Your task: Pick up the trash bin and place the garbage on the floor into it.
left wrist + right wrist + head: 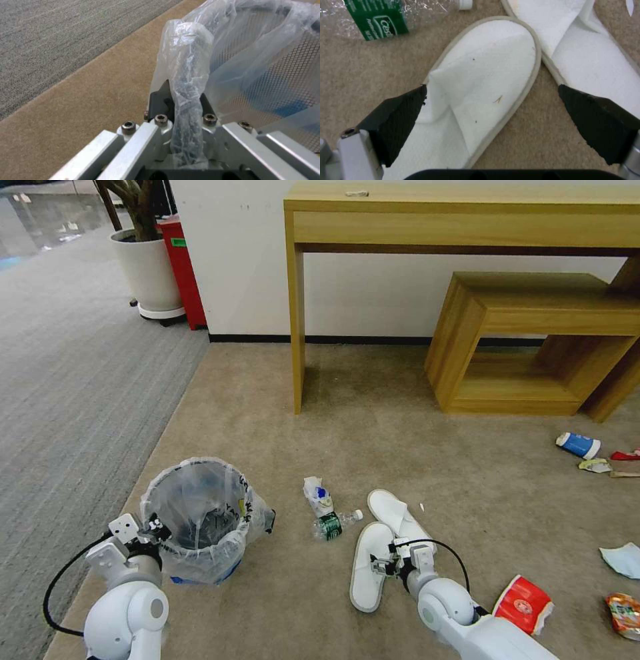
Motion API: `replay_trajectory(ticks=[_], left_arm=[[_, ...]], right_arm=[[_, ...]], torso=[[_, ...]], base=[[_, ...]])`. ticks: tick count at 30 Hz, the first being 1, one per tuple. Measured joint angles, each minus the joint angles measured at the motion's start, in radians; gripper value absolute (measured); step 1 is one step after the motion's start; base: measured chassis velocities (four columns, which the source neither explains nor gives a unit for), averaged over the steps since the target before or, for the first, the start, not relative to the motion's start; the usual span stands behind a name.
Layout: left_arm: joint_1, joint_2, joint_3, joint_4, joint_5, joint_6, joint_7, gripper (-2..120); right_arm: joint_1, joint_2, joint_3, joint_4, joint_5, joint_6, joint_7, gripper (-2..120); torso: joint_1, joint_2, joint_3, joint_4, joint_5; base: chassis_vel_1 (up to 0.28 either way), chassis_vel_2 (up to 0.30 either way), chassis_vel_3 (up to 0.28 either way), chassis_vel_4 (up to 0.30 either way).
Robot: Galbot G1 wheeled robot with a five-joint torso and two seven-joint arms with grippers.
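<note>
Head view: the trash bin (200, 520) is seen standing on the tan carpet, its lined rim pinched between the closed fingers of the left gripper (155, 528). To the right of the bin, the bottle (331, 525) and two slippers (373, 563) are found. Just above the nearer slipper, the right gripper (493, 110) is held spread wide, one finger (403, 117) lying over that slipper's edge
</note>
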Motion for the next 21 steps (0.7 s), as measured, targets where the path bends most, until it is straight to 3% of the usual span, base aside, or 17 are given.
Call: replay_trajectory(ticks=[21], left_arm=[[0.006, 0.000, -0.004, -0.002, 0.000, -0.008, 0.001, 2]], right_arm=[[0.042, 0.008, -0.067, -0.029, 0.049, 0.038, -0.027, 100]], torso=[[0.000, 0.000, 0.000, 0.0000, 0.0000]], base=[[0.000, 0.000, 0.000, 0.000]])
